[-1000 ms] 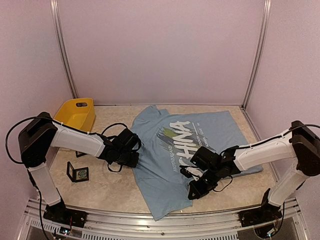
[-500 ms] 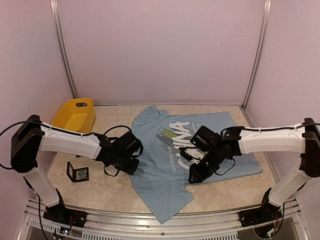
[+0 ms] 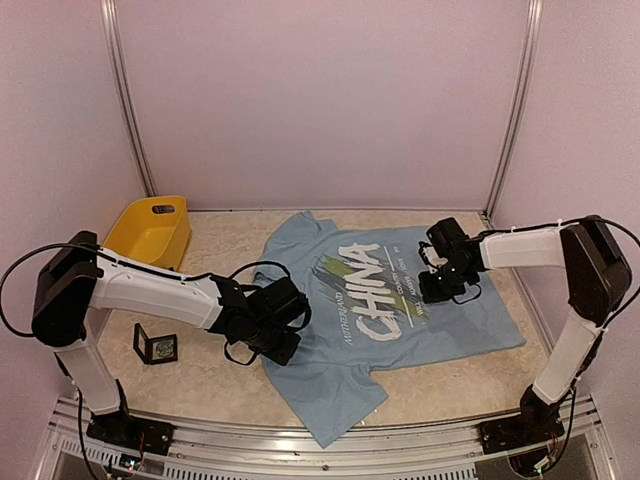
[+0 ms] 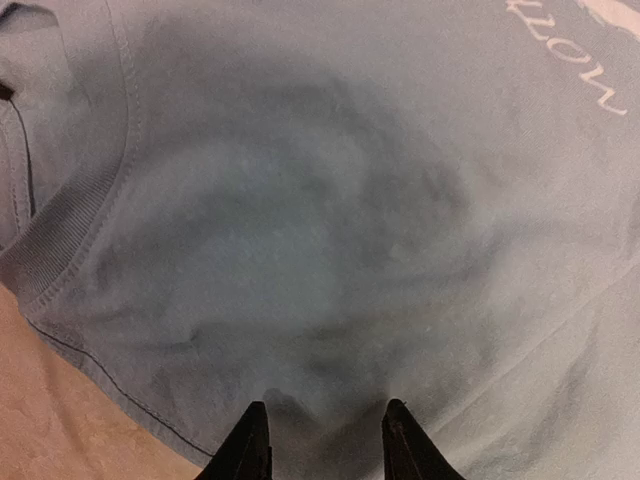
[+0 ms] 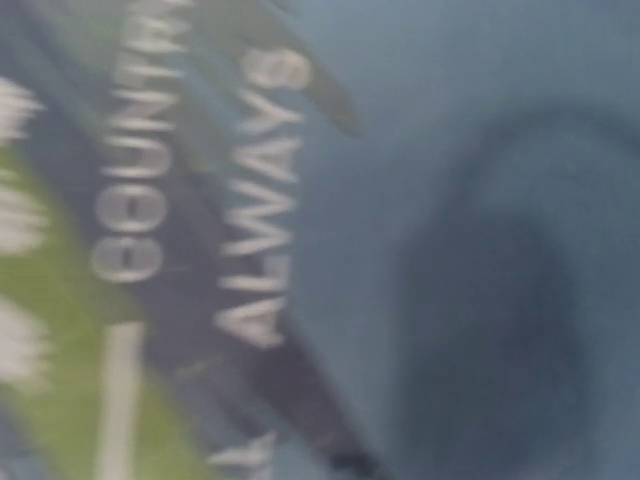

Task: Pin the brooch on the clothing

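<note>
T-shirt (image 3: 455, 330) lies flat mid-table, collar at 9 o'clock, hem at 3. Left gripper (image 4: 322, 440) is nearer the collar: fingers apart, tips on the cloth, nothing held. Right gripper (image 3: 442, 272) hovers over the hem half; wrist view blurred, so we cannot tell its opening. We make out no brooch. Small black box (image 3: 156, 346) lies at 9 o'clock of the left gripper.

top view looks down from high behind — both wrist views close over the same t-shirt (image 3: 385, 300)

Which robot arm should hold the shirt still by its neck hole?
Left, probably. The left gripper is open on the shirt beside its collar; the right gripper is far across, over the small print.
</note>
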Controlling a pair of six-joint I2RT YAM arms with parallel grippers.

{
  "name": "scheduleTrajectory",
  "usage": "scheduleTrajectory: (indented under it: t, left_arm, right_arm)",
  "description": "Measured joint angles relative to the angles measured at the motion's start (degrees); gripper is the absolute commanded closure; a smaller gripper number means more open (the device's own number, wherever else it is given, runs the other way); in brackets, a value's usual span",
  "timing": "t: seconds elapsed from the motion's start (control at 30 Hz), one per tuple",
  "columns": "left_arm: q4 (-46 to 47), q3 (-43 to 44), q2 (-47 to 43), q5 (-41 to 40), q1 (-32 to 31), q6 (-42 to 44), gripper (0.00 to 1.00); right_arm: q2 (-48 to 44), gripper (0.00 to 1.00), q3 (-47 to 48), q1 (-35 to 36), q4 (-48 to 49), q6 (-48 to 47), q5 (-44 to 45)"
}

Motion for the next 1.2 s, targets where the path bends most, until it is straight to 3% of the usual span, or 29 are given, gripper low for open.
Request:
scheduleTrajectory:
  t: [0.2,0.3,0.43,0.5,0.6,0.83,1.2]
  left_arm:
    - [1.31,-3.39,1.05,1.79,-0.33,-1.97,0.61]
    - [1.18,-3.80,0.37,1.68,-0.28,-2.43,0.56]
    - [-1.42,-3.85,-2.78,-0.83,2.75,-2.91,0.36]
    - [-2.32,-3.89,-6.08,-3.21,6.95,-4.02,0.27]
    - [-2.27,-4.55,-12.17,-6.99,15.41,-5.66,0.20]
    - [-1.18,-7.04,-19.54,-14.10,31.85,-9.90,0.18]
    - [1.90,-10.01,-16.26,-19.47,38.32,-16.61,0.25]
  right_arm:
    - [2.67,0.96,-2.29,-4.46,3.85,-0.76,-0.35]
    - [2.84,0.89,-2.27,-5.97,4.57,-1.25,-0.96]
    - [2.73,0.76,-1.14,-6.14,4.31,-1.81,-1.75]
    - [1.64,0.68,-0.48,-6.14,4.33,-2.08,-2.95]
    - [-1.75,0.63,-0.20,-5.68,4.33,-2.51,-4.57]
    - [-7.69,0.59,0.48,-3.87,4.55,-2.45,-6.01]
    - [-7.65,0.58,0.26,-1.92,4.20,-2.23,-6.29]
